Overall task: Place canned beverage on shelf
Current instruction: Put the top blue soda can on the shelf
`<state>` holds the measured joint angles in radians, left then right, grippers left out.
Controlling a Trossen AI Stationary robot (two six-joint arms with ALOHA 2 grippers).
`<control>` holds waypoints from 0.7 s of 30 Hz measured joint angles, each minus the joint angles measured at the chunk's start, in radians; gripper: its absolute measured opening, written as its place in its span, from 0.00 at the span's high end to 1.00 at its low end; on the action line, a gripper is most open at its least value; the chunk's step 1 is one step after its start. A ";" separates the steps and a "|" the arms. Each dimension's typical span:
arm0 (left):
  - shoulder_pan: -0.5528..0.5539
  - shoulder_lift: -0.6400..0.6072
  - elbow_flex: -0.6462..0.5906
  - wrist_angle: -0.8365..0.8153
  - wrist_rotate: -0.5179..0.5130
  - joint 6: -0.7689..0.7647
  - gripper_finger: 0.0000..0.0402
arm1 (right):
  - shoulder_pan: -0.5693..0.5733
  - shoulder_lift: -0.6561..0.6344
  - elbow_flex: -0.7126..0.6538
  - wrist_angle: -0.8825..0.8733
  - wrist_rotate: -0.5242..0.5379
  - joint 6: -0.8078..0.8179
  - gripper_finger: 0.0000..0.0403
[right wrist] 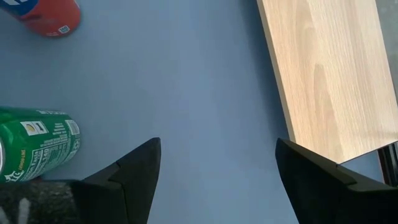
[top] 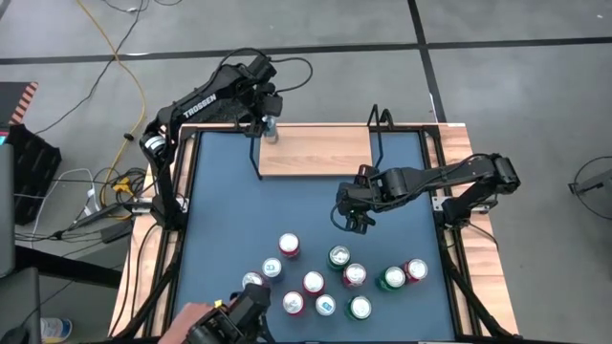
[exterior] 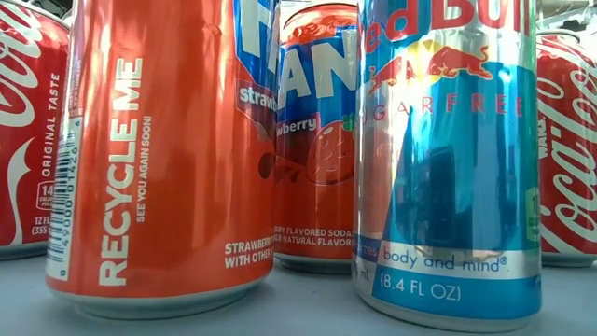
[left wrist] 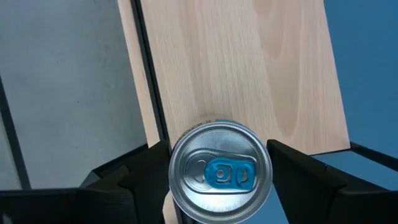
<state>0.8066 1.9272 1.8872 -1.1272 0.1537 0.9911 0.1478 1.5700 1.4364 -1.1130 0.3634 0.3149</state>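
The shelf (top: pixel 316 151), a light-wood board with black wire frames at both ends, lies at the table's far side. My left gripper (top: pixel 268 124) is over the shelf's far left corner, shut on a silver can with a blue tab (left wrist: pixel 221 171). Below it are the board (left wrist: pixel 249 68) and the wire frame (left wrist: pixel 146 81). My right gripper (top: pixel 356 215) hangs open and empty (right wrist: pixel 217 180) over the blue table top, just near of the shelf. Several more cans (top: pixel 325 277) stand in a cluster near the table's near edge. My left gripper holds the can by its two opposite sides near the top rim (left wrist: pixel 267 163), pinched between the two fingers (left wrist: pixel 149 171). The fingers come from above, pointing down. The can is upright. Whether its base rests on the shelf cannot be told.
A green can (right wrist: pixel 37 149) and an orange can (right wrist: pixel 50 15) stand on the table close to my right gripper. The low view is filled by an orange soda can (exterior: pixel 168 149), a blue energy-drink can (exterior: pixel 448 149) and red cola cans. A person's hand (top: pixel 201 320) with a dark object is at the near edge.
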 joint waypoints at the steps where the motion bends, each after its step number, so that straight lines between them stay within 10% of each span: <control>1: 0.000 0.000 0.001 0.001 -0.002 -0.006 0.42 | 0.000 0.000 0.000 0.000 0.000 0.000 0.25; 21: -0.007 0.009 -0.004 0.075 -0.136 -0.093 0.31 | 0.000 0.000 0.000 0.002 0.001 0.001 0.25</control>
<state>0.7998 1.9362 1.8829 -1.0518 0.0180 0.8976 0.1478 1.5700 1.4364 -1.1110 0.3645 0.3157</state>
